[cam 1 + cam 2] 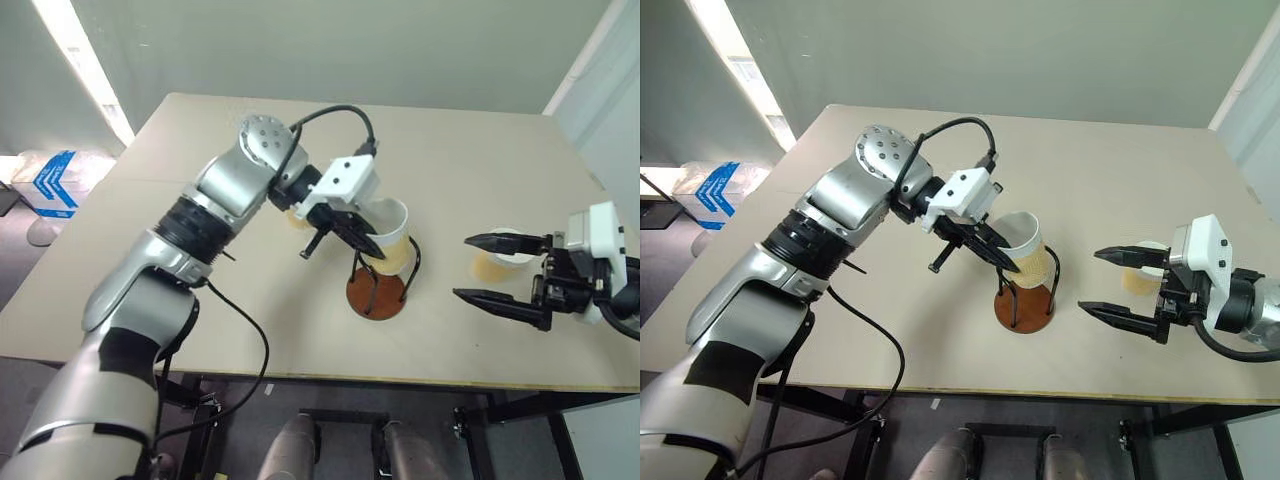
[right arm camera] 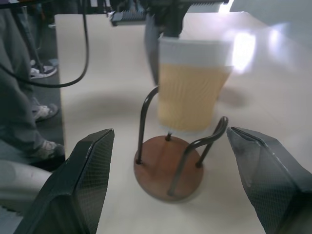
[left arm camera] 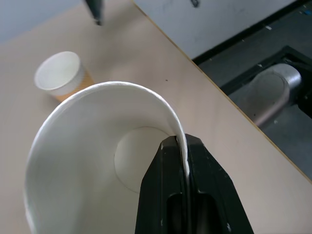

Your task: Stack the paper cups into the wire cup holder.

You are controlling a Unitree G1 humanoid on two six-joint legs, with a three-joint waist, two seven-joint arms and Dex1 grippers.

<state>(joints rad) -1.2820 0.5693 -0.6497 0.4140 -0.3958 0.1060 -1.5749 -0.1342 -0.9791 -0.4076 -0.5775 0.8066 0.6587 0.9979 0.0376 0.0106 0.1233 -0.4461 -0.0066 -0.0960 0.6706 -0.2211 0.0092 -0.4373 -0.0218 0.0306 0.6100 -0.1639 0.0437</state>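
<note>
Cup [image 1: 1025, 243] tilted in left tool [image 1: 1008, 262], base toward holder [image 1: 1025, 305].

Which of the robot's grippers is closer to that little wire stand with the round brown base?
The left. Its gripper holds a tan paper cup by the rim just above the wire stand. The right gripper waits open, off to the stand's right, beside another cup.
</note>
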